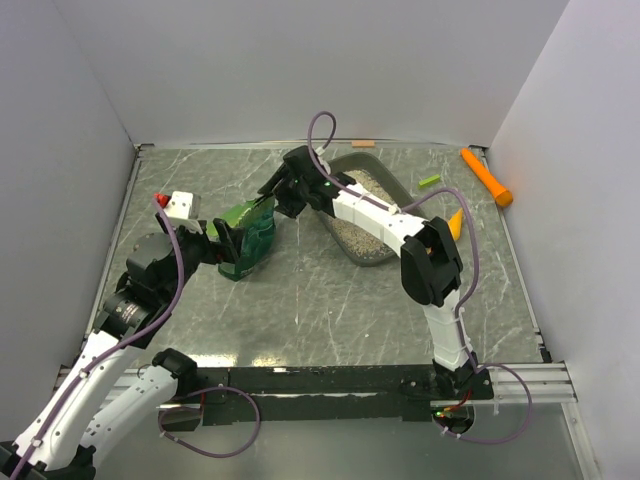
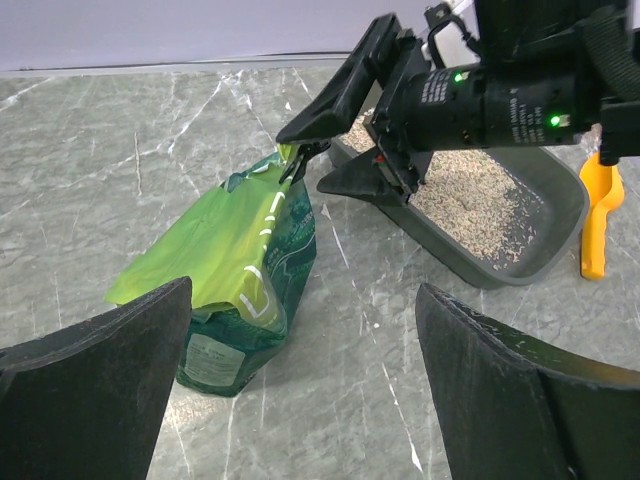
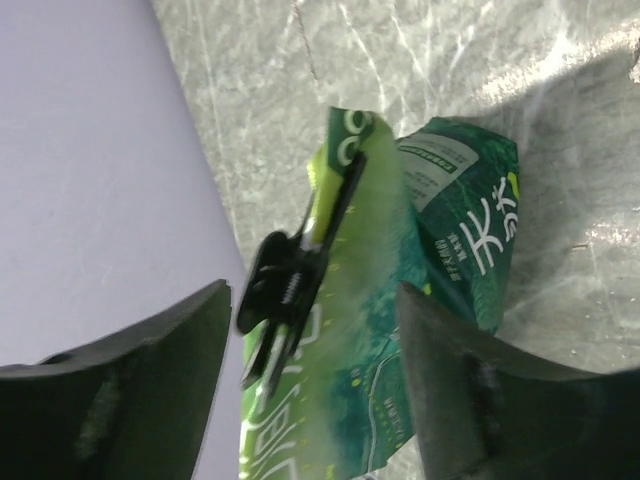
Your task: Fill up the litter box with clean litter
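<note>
Dark grey rectangular plastic tray [image 2: 505, 272], right of crinkled green bag [image 2: 250, 250]: pale beige granules [image 2: 470, 200] inside. Black clip [image 3: 285, 290] on bag: clear in right wrist view, indistinct from top. Left claw [image 2: 303, 300]: released; right claw [image 3: 312, 290]: closing.

From above, the right arm [image 1: 380, 215] hides part of the litter box [image 1: 368, 262] and most of the orange scoop [image 1: 457, 222].
</note>
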